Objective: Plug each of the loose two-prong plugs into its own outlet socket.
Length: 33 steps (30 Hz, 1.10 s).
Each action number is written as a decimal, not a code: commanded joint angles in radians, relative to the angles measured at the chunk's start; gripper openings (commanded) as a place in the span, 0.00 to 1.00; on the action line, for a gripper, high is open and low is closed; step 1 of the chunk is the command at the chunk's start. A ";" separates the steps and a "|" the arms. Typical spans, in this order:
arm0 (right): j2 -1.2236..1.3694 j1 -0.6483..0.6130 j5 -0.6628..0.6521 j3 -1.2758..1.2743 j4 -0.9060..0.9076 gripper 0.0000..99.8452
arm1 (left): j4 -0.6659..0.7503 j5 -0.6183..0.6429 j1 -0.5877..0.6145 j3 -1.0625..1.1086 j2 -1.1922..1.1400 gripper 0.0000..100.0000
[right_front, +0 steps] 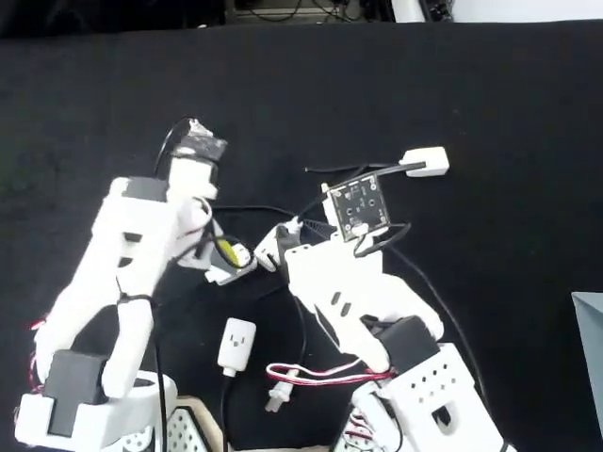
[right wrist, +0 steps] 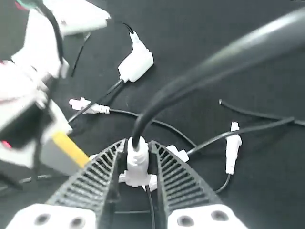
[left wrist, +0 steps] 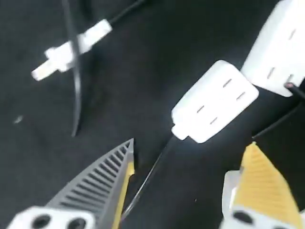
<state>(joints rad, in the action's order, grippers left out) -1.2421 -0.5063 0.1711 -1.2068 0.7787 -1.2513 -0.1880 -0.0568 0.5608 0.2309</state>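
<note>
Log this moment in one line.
left gripper: open near socket | right gripper: shut on plug | second plug: loose on table

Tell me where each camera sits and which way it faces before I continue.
High view: fixed above the table, looking down; shows the left arm and right arm.
Left wrist view: on the left arm, facing down past its open left gripper at a socket.
Right wrist view: on the right arm, facing down along the right gripper, shut on a plug.
Shared: high and right wrist views both show the left arm.
</note>
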 commanded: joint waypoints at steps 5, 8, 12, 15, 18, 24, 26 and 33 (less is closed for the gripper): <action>0.122 -0.089 -0.003 -0.033 -0.135 0.01 | -0.083 0.101 0.127 -0.033 0.232 0.31; 0.257 -0.089 -0.005 -0.027 -0.226 0.01 | -0.080 0.123 0.186 0.053 0.356 0.31; 0.432 -0.091 -0.005 -0.004 -0.361 0.01 | -0.032 0.123 0.274 0.205 0.493 0.31; 0.545 -0.091 -0.005 0.028 -0.417 0.01 | 0.054 0.121 0.348 0.338 0.555 0.31; 0.638 -0.091 -0.005 0.051 -0.474 0.01 | 0.127 0.117 0.403 0.450 0.600 0.31; 0.754 -0.101 -0.006 0.070 -0.578 0.01 | 0.186 0.117 0.452 0.533 0.614 0.31; 0.771 -0.132 -0.006 0.071 -0.583 0.01 | 0.198 0.117 0.452 0.544 0.614 0.31; 0.786 -0.181 -0.006 0.088 -0.588 0.01 | 0.196 0.117 0.452 0.553 0.614 0.31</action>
<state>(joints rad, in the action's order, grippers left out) -0.4580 -0.6813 0.1711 -1.1730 0.2140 -1.0717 -0.0713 0.3851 1.1208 0.8263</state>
